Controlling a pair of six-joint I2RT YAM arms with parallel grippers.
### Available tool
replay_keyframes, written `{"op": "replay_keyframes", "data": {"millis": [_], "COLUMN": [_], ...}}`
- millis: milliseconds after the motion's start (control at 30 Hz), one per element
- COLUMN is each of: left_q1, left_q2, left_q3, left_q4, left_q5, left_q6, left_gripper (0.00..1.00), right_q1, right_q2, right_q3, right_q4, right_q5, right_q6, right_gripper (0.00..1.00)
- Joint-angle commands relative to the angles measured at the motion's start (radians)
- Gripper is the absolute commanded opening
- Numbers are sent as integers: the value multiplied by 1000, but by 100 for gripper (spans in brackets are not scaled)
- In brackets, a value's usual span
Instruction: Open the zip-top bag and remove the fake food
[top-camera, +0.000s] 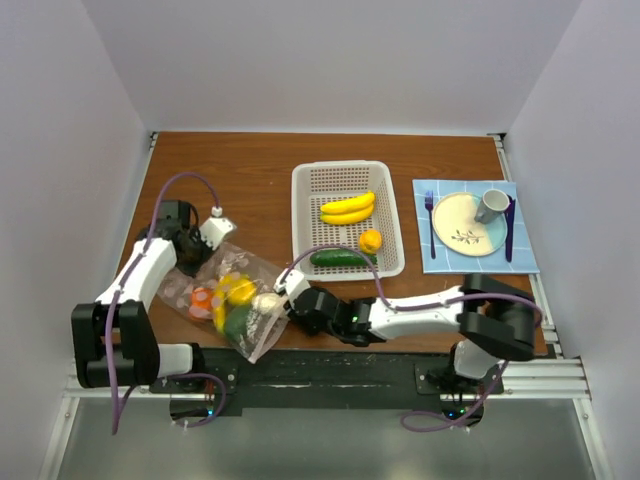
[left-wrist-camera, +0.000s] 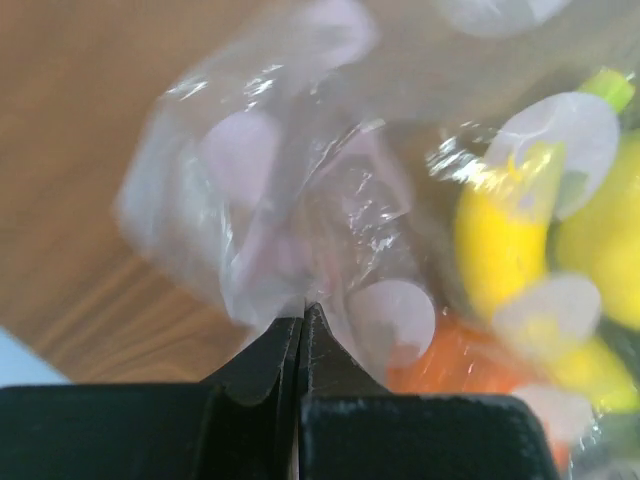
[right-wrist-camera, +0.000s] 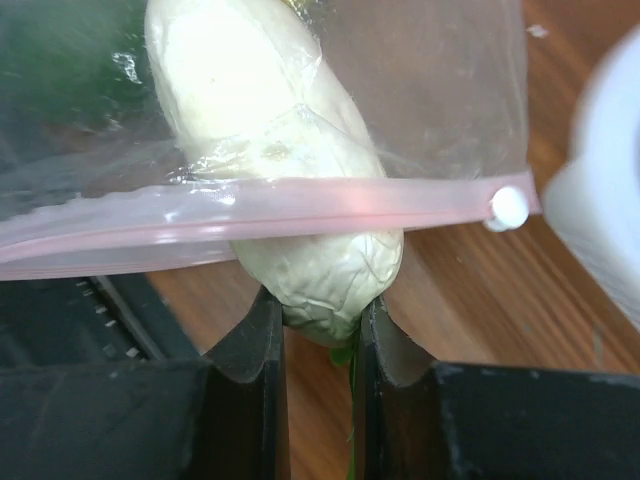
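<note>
Pinching the rounded end of the white oval (right-wrist-camera: 290, 150), the right gripper (right-wrist-camera: 320, 300) clamps it from both sides at the near edge of the table (top-camera: 250, 170), left of middle. That end pokes out past the pink zip strip (right-wrist-camera: 250, 205); the rest of the oval sits inside the zip-top bag (top-camera: 232, 300). A green bit under the oval, between the fingers, is too hidden to identify. The white slider (right-wrist-camera: 508, 207) sits at the strip's end. The bag lies crumpled toward the near-left corner, its near tip reaching the table's edge. Fake food (top-camera: 235, 295) inside shows as yellow, orange and green pieces, blurred in the left wrist view, shapes unclear. The left gripper (left-wrist-camera: 302, 318) is at the bag's far end, fingers pressed together with a fold of plastic nipped at the tips. Farther back, mid-table, the white basket (top-camera: 310, 190) holds two bananas (top-camera: 347, 208), a cucumber (top-camera: 342, 258) and an orange-yellow round piece (top-camera: 371, 240). Toward the right edge a blue mat (top-camera: 430, 262) carries a plate (top-camera: 455, 215), mug (top-camera: 491, 204), fork (top-camera: 430, 215) and knife (top-camera: 510, 228).
</note>
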Motion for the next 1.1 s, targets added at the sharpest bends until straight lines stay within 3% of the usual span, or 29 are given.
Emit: {"op": "replay_keyframes", "data": {"millis": [0, 200, 367, 567, 767, 867, 900, 1067], "left_q1": [-2, 1, 5, 13, 25, 24, 25, 24], "left_q2": [-63, -86, -98, -138, -146, -140, -138, -153], "left_q3": [195, 290, 207, 111, 172, 224, 230, 206], "left_q4": [-162, -197, -155, -75, -120, -169, -181, -189], "left_q5": [112, 60, -41, -180, -173, -129, -122, -112], "left_q6": [-52, -17, 23, 98, 109, 92, 89, 65], "left_gripper": [0, 0, 0, 0, 0, 0, 0, 0], "right_q1": [0, -2, -3, -3, -67, -227, -297, -382], "right_q2": [-223, -325, -333, -395, -393, -333, -272, -51], "right_q3": [9, 63, 98, 196, 380, 411, 420, 507], "right_q4": [-92, -408, -655, -891, -908, -818, -769, -680], "right_q5": [32, 42, 9, 134, 293, 237, 220, 224], "right_q6": [36, 125, 167, 196, 123, 61, 55, 6], "right_gripper": [0, 0, 0, 0, 0, 0, 0, 3]}}
